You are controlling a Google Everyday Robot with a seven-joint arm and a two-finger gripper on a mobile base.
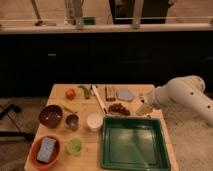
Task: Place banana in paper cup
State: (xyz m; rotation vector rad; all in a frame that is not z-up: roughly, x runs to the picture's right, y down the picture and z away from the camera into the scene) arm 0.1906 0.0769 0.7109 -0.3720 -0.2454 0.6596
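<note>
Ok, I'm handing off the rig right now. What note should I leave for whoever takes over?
Gripper: at the right side of the table, by the far right corner of the green tray, well away from both task items.
Banana: lying on the table between the dark bowl and the metal cup.
Paper cup: upright just left of the tray, right of the metal cup.
Done: nothing yet; the banana is not in the cup.
Left: bring the arm across to the left, grasp the banana, drop it into the paper cup.

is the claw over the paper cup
No, the claw is by the green tray's far right corner, well right of the paper cup.
</note>
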